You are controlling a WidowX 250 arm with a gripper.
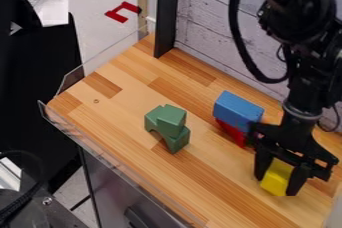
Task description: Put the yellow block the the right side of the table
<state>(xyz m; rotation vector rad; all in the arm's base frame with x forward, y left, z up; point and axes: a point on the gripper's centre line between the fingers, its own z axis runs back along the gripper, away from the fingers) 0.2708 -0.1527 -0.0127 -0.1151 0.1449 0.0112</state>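
Camera view: wooden table by plank wall, claw seemingly closed around yellow block.

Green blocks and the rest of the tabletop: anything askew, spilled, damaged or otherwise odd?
Only mildly: the upper green block looks turned out of line with the green arch beneath it. I see no spill or damage. The yellow block between the fingers of the end effector fits the task.

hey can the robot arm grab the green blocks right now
Probably not yet: its tool holds the yellow block, though nothing seems to stand between it and the green blocks.
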